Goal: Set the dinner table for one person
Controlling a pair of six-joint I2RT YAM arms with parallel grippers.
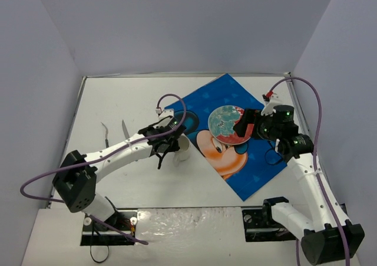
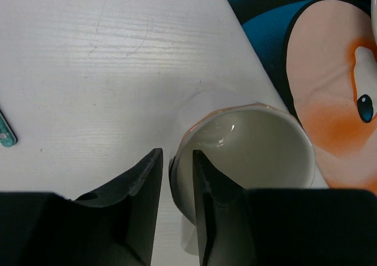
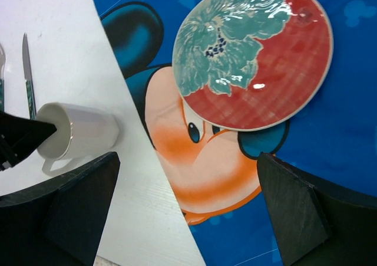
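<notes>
"Claws first! See the left claw? One finger is inside the mug and one is outside, with the rim between them."

"Is it squeezing?"

"The gap is narrow, but I cannot tell if it pinches the rim or just sits around it. The right claw is spread wide and holds nothing."

"Where is the dinner table?"

"The dinner table is right under the left claw. The mug is down at the table, just off the edge of the placemat, which lies to the claw's right. The plate is farther right, on the mat. A knife and one more piece of cutlery lie to the claw's left, well apart from it."

"What is the job now?"

"I think it is putting the mug down by the mat. The mug looks tipped, with its mouth toward the claw. To do it well, the mug should stand flat on its bottom first. Then the fingers should open slowly and pull straight out, so the inside finger does not catch the rim."

"How are the arms?"

"The left arm reaches forward, low and long, with its wrist bent toward the mug. The right arm is folded up, and its claw hangs over the mat beside the plate."
</notes>
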